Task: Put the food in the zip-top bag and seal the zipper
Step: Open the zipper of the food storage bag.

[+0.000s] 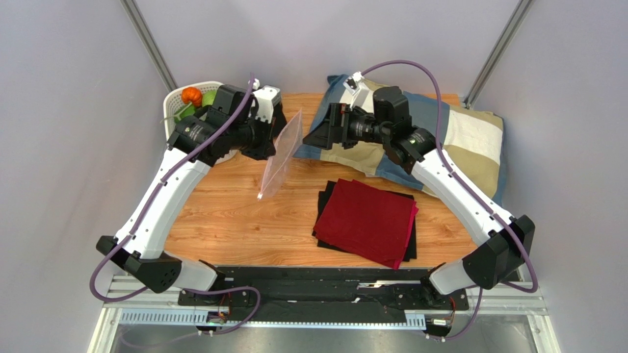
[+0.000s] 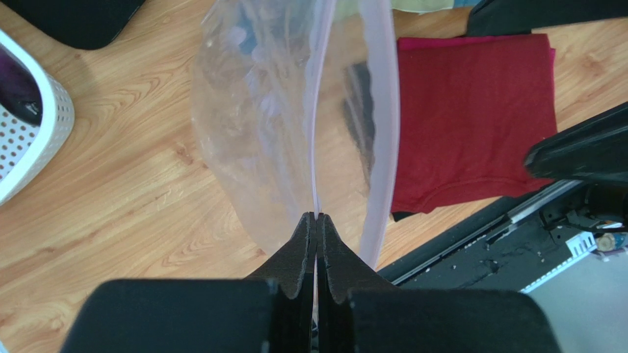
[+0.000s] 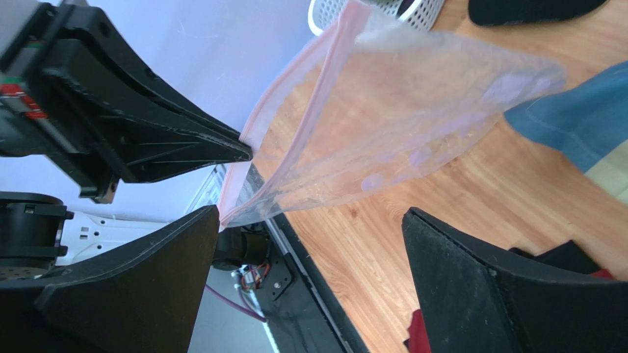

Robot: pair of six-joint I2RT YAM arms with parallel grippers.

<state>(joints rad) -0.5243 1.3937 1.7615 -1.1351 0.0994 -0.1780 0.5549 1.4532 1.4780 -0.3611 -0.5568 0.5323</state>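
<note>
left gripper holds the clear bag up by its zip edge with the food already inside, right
No. The left gripper does hold the bag by its zip edge, but the bag is empty, as the left wrist view shows.

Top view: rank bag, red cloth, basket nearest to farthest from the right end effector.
1. Bag: just left of the right end effector.
2. Red cloth: toward the arm bases.
3. Basket: far-left corner.
</note>
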